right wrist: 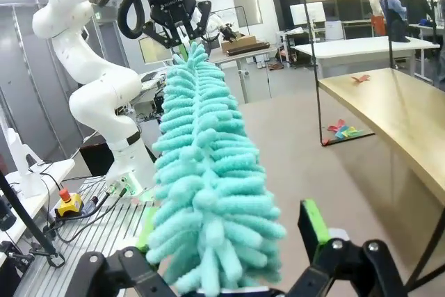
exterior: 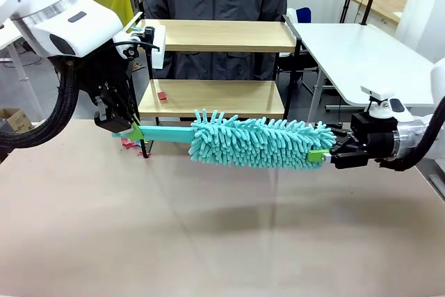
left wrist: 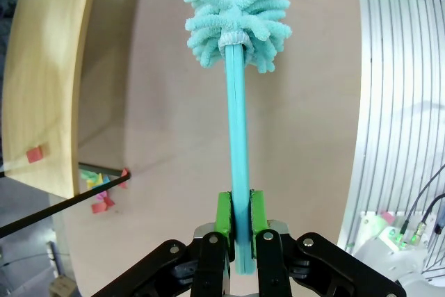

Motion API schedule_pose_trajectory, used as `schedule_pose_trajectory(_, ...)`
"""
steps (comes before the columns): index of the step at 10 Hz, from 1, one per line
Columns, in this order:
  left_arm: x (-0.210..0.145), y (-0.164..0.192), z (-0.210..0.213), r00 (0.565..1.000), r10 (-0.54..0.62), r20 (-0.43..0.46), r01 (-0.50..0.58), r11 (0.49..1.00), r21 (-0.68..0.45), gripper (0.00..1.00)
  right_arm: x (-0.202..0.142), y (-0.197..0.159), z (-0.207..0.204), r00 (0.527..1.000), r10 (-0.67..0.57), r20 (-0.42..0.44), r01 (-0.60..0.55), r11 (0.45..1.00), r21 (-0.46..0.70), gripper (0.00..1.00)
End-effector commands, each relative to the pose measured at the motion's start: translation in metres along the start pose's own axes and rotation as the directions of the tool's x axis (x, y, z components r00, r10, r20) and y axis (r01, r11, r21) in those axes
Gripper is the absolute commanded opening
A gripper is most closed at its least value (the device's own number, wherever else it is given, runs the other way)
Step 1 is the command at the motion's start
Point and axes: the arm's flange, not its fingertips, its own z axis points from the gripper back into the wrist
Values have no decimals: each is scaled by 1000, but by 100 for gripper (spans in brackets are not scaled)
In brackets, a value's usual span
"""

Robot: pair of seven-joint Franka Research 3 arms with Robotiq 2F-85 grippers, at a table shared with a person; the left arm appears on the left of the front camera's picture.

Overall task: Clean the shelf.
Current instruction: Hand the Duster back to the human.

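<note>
Worktop [exterior: 208, 241]: bare tan surface nearest the camera, below both arms
Duster [exterior: 261, 142]: teal, fluffy, held well above the worktop; handle clamped in the left gripper [exterior: 132, 132] jaws, fluffy tip between the wide-open jaws of the right gripper [exterior: 321, 156]
Shelf [exterior: 222, 35]: beyond both jaws, in front of a person; red scrap [exterior: 161, 95] on its lower board, coloured bits [exterior: 129, 142] by the leg near the left jaws
Doing it well: judged, keep the right jaws clear, raise the duster to board height and sweep flat along the wood
Pose: left wrist angled down, right forearm level, pointing inward
</note>
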Motion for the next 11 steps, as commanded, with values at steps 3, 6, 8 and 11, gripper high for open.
schedule_pose_trajectory(3, 0, -2, 4, 1000, 12, 16, -12, 1000, -6, 13, -3, 16, -11, 998, 50, 29, -50, 999, 3, 42)
schedule_pose_trajectory(6, 0, -2, 4, 1000, 12, 16, -12, 1000, -6, 13, -4, 16, -10, 999, 42, 27, -43, 999, 29, 0)
schedule_pose_trajectory(8, 0, -2, 4, 1000, 12, 16, -12, 1000, -6, 13, -4, 15, -9, 998, 46, 41, -48, 998, 39, 14)
schedule_pose_trajectory(11, 0, -2, 4, 1000, 12, 16, -12, 1000, -6, 13, -5, 15, -8, 998, 44, 48, -47, 997, 54, 0)
